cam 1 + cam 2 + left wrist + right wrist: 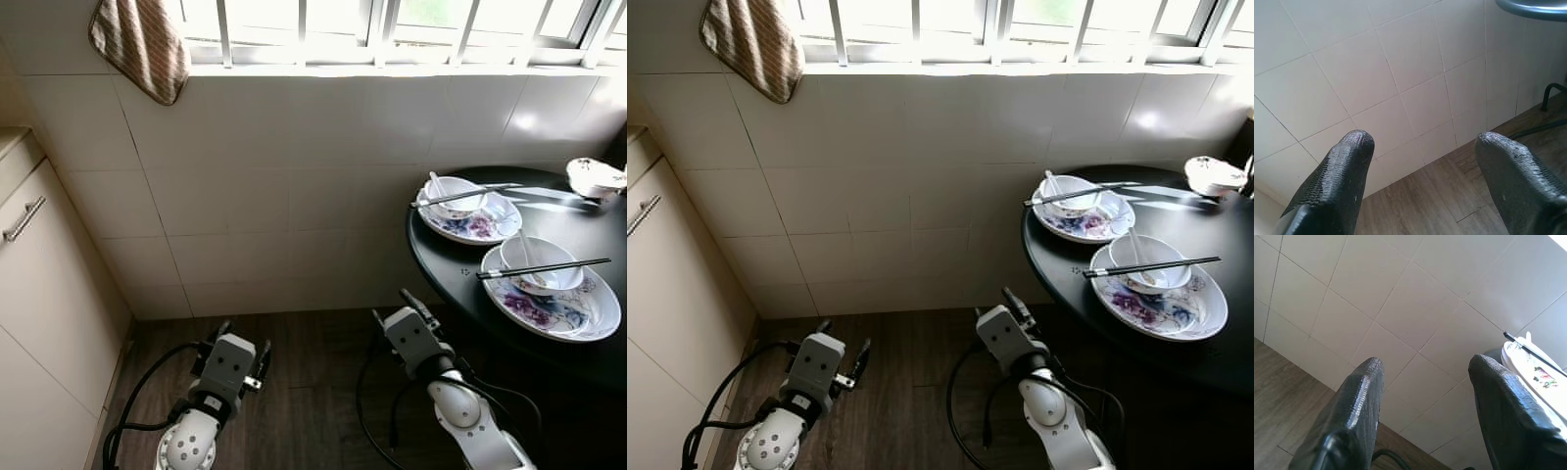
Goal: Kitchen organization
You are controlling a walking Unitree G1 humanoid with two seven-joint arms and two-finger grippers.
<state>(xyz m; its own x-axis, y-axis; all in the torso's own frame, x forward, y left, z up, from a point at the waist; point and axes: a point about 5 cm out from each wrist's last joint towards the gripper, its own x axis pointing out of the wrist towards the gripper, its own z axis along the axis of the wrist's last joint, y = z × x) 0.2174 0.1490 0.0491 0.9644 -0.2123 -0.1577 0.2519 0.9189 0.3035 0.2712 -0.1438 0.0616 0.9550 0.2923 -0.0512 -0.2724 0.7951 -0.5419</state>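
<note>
A round black table (449, 276) stands at the right. On it are two floral plates: the near plate (580, 315) holds a white bowl (544, 257) with a spoon, and dark chopsticks (544, 267) lie across it. The far plate (482, 228) holds another bowl (455, 192), also with chopsticks (468, 194) on top. My left gripper (245, 338) hangs high over the wooden floor, open and empty. My right gripper (392, 305) is open and empty just left of the table's edge, just above the tabletop's height. The right wrist view shows the far plate's rim (1540, 374).
A small white dish (595, 176) sits at the table's far right. A tiled wall (274, 196) lies ahead under a barred window (392, 24). A striped towel (142, 44) hangs top left. A cream cabinet (49, 304) with a metal handle (24, 219) lines the left.
</note>
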